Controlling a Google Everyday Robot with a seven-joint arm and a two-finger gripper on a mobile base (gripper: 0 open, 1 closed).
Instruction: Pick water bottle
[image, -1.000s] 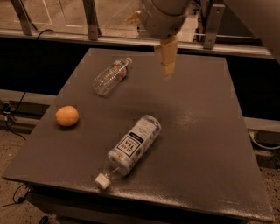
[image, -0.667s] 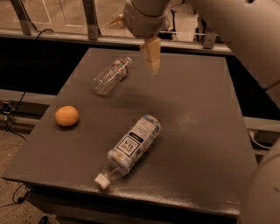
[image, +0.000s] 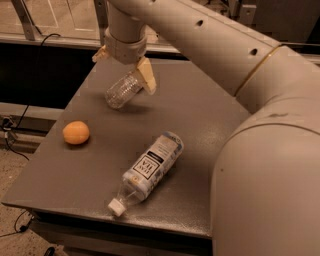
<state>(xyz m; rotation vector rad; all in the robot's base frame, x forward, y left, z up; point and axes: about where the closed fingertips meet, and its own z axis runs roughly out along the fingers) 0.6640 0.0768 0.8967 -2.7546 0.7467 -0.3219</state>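
Observation:
The water bottle (image: 121, 90) is small, clear and ribbed. It lies on its side at the far left of the dark table (image: 200, 110). Its neck end is hidden behind a tan finger (image: 147, 76). My gripper (image: 124, 71) hangs right over the bottle's upper end, open, with one finger on the bottle's right and the other finger (image: 99, 54) up on its left. I cannot tell whether the fingers touch the bottle.
A larger bottle with a white "TEA" label (image: 149, 169) lies on its side near the table's front, cap toward the front edge. An orange (image: 76, 132) sits at the left. My thick arm (image: 265, 150) fills the right side. A window rail (image: 50, 40) runs behind the table.
My gripper has moved left and down, from above the table's far middle to right over the water bottle. The bottles and the orange have not moved.

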